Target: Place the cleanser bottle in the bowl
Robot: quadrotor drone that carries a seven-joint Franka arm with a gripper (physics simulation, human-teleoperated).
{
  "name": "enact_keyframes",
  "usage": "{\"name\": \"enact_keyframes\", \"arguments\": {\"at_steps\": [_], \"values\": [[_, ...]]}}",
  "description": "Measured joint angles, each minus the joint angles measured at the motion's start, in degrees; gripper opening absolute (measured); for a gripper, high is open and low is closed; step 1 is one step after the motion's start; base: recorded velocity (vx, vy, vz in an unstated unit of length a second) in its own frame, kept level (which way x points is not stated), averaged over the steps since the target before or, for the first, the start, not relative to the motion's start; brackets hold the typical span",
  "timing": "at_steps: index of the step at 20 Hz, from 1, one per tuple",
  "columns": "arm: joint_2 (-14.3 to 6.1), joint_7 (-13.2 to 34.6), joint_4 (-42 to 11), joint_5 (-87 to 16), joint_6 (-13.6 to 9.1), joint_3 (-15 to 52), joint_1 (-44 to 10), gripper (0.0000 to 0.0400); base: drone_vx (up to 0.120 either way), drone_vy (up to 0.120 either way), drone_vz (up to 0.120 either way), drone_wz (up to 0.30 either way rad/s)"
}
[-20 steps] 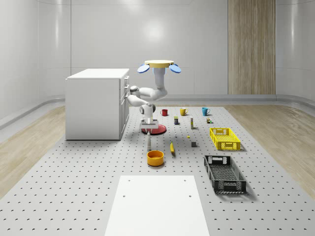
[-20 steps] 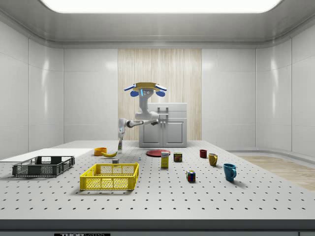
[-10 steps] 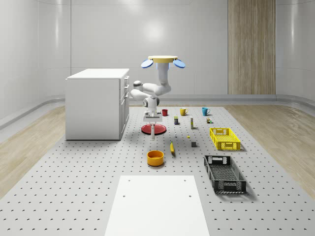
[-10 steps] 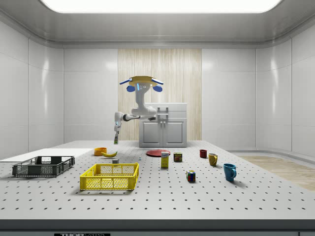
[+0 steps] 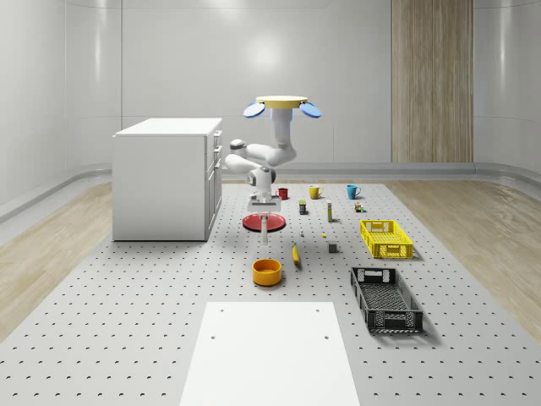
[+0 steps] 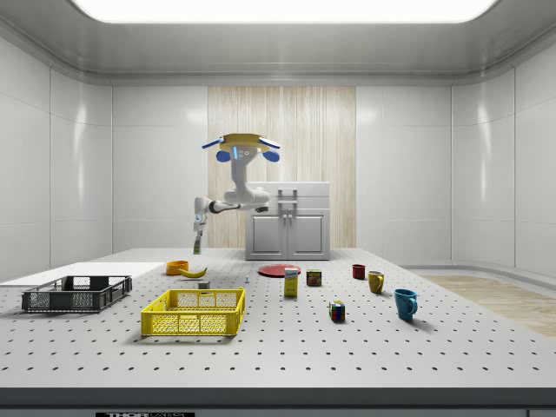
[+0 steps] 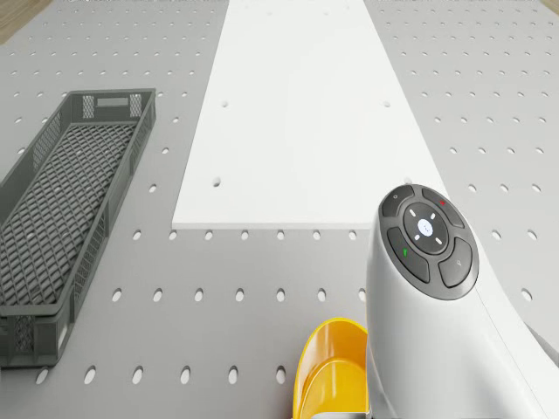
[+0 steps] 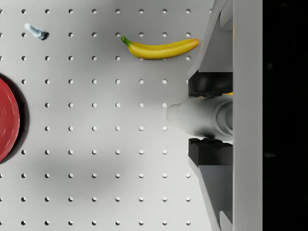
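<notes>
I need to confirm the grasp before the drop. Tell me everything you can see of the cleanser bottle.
The cleanser bottle looks like pale grey-white plastic with a rounded, tapering end. In the wrist view it sits between the gripper's two black pads, which press on either side. In the whole-scene view it hangs upright below the gripper, clear of the table, between the red plate and the orange bowl. No label is readable.

In the wrist view the red plate (image 8: 7, 118) was cut off by the picture's edge, and the cleanser bottle (image 8: 195, 118) showed just its white top between the hand's pads (image 8: 208, 144). In the drone view the arm (image 7: 437, 305) hid part of the bowl (image 7: 332, 371), and the black crate (image 7: 61, 218) ran past the edge.
</notes>
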Motion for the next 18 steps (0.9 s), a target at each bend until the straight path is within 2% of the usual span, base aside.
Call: {"name": "enact_keyframes", "arguments": {"at_steps": [17,18], "values": [[-0.41,0.08,0.01,0.22,0.36,0.08,-0.1,0.0125,0.12,0.0,0.0,0.0],[-0.43,0.08,0.01,0.23,0.38,0.08,-0.11,0.0125,0.0,0.0,0.0,0.0]]}}
